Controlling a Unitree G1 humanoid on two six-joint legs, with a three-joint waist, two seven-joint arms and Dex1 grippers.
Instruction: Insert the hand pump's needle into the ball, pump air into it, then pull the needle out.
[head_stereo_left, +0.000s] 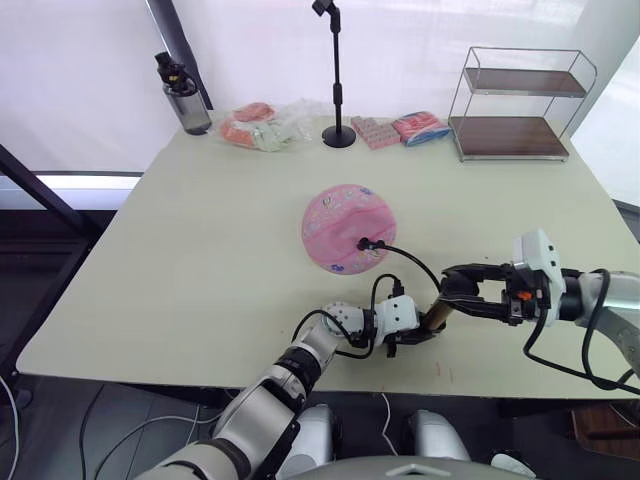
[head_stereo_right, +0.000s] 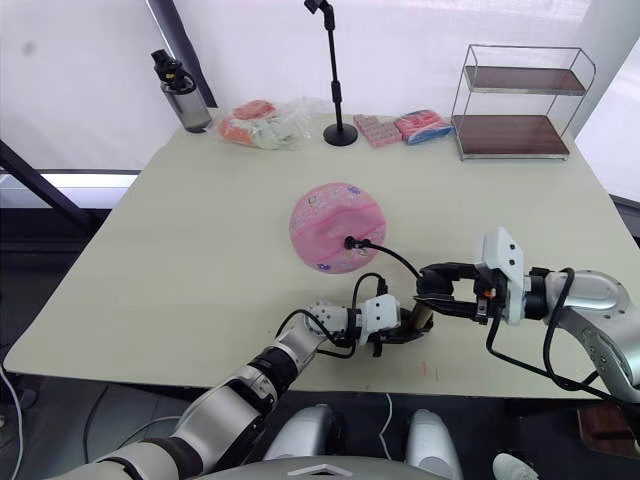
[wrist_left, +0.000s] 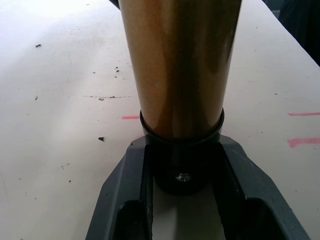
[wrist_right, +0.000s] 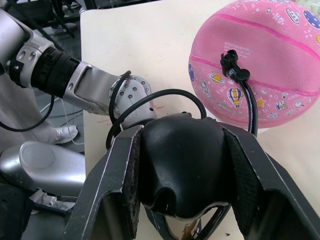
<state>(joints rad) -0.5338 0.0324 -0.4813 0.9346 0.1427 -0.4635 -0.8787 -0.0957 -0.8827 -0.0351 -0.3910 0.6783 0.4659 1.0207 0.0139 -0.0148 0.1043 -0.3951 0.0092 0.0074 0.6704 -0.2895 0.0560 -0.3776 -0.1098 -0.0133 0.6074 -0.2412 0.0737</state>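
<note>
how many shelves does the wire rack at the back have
2: the rack at the table's far right corner has an upper shelf and a lower shelf. Both look bare.

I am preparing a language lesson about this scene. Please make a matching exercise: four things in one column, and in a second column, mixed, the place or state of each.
Things:
1. ball
2. left gripper
3. right gripper
4. wire shelf

Places or states:
A. fingers around the black T-handle
B. far right corner of the table, nothing on it
C. fingers around the lower end of the hand pump
D. middle of the table, hose plugged in

Pairs: 1-D, 2-C, 3-A, 4-B
</note>
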